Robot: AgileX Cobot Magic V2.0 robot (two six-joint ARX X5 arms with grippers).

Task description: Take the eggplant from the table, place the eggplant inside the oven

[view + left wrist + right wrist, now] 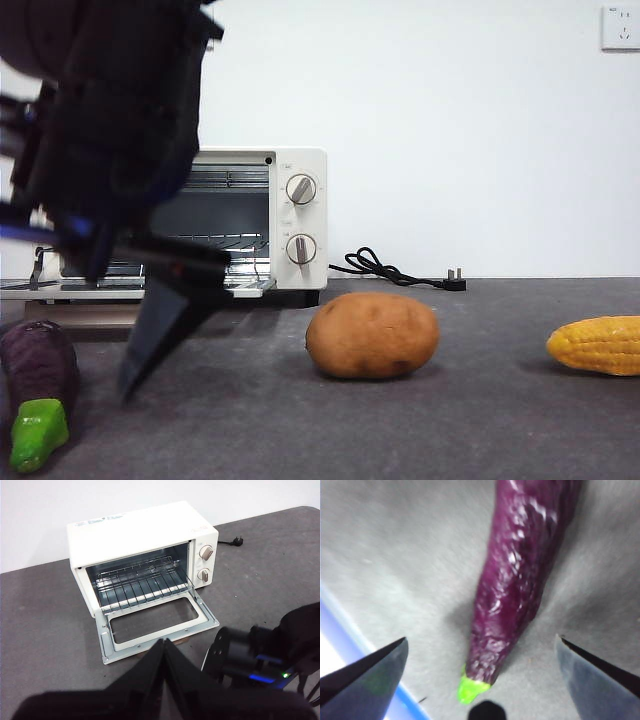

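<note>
Eggplant: the dark purple oblong toy eggplant (38,362) with a bright green stem cap lies on the dark grey mottled table (480,430) near its front edge, toward the front-left corner.
Right gripper: the right gripper (480,652) hangs low over the eggplant, black jaws spread wide on either side of it, not touching.
Potato: a brown potato (372,335) rests mid-table.
Corn: a yellow corn cob (597,345) lies by the right edge.
Left gripper: the left gripper (164,645) is raised, jaws pressed together.
Oven: the cream-white toaster oven (142,535) stands at the back edge, its door dropped open, wire rack bare.
</note>
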